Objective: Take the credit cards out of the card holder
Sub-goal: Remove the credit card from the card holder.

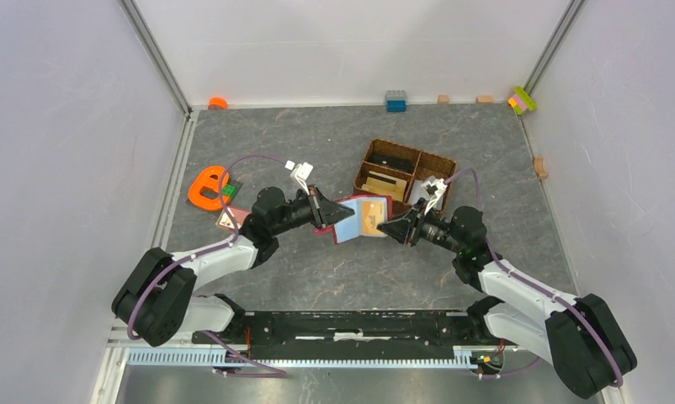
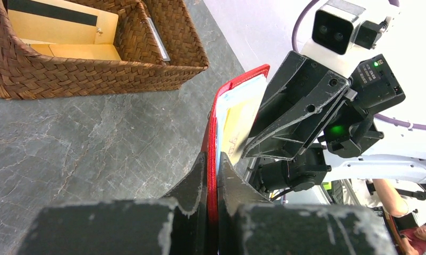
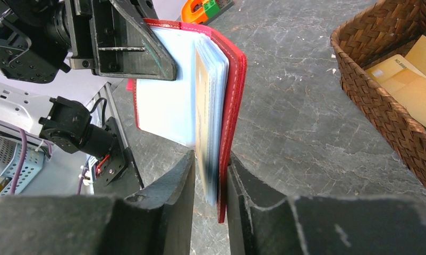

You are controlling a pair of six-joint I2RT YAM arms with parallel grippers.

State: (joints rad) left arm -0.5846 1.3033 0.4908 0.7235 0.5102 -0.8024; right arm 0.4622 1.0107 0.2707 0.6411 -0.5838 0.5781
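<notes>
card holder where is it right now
In the top view the card holder is mid-table, open, clamped between the left fingers on its left and the right fingers on its right, just in front of the wicker basket.

Left arm (image 1: 225, 250) and right arm (image 1: 519, 288) angled inward, left jaws clamped, right jaws gripping, tips close.

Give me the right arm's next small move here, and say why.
Probably nudge the right claw sideways so both fingers take only the cards, not the red cover. Its fingers straddle the cards and the cover of the card holder together, while the left claw is shut on the other flap; pulling as it stands would likely just tug the holder.
</notes>
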